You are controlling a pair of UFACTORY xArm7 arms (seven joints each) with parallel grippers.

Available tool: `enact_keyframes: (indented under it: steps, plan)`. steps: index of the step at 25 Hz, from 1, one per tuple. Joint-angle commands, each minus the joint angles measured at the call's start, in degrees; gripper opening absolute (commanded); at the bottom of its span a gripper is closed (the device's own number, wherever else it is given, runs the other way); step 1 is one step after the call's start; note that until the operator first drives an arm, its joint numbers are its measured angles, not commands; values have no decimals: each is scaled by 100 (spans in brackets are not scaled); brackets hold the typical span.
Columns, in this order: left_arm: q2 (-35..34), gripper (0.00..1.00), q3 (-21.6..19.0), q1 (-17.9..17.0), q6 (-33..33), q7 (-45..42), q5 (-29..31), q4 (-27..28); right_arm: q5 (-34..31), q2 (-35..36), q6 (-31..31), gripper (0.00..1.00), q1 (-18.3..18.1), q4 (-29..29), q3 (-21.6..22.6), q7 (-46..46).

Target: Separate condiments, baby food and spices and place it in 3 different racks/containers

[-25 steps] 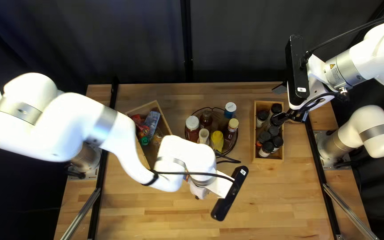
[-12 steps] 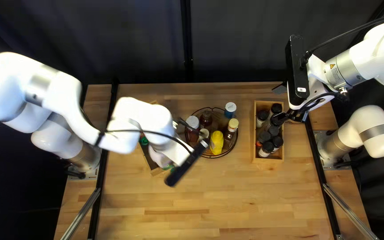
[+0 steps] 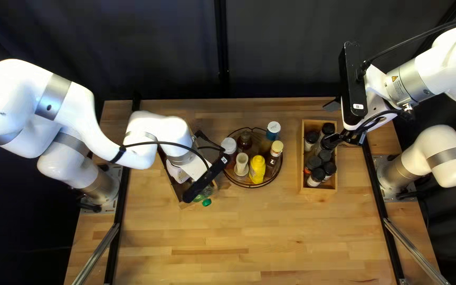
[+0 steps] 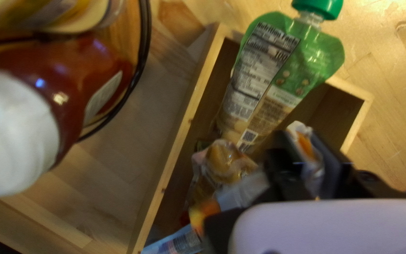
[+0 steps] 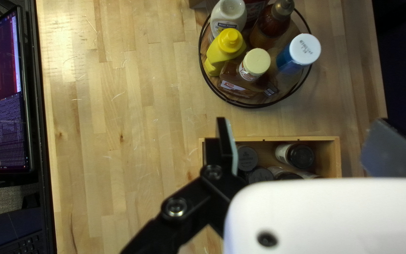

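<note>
The left gripper [image 3: 177, 171] is open over the left box [image 4: 190, 120]. The right gripper [image 3: 347, 139] hangs spread near the right box [image 3: 319, 190].

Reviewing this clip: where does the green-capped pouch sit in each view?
Top left view: the pouch is left of centre, partly behind the left arm's wrist camera.
Left wrist view: leaning out over the wooden box's edge.
Right wrist view: not in it.
Shared landmark: the round rack's black rim, seen in all three.
</note>
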Motion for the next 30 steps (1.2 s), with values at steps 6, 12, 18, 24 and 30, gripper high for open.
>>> enact_keyframes:
  steps: [6, 12, 18, 24, 30]
  plan:
    - [-1065, 100, -542, 468, 1206, -2069, 144, 627, 0, 0, 0, 100, 0, 0, 0, 0]
    - [-2080, 100, -789, 889, 1683, -2973, 270, 637, 0, 0, 0, 100, 0, 0, 0, 0]
    - [-3447, 100, -715, 1358, 2234, -3247, 386, 606, 0, 0, 0, 100, 0, 0, 0, 0]
    - [-4484, 100, -611, 1619, 2047, -3321, 439, 214, 0, 0, 0, 100, 0, 0, 0, 0]
    - [-4778, 100, -661, 1649, 1866, -3400, 409, -6, 0, 0, 0, 100, 0, 0, 0, 0]
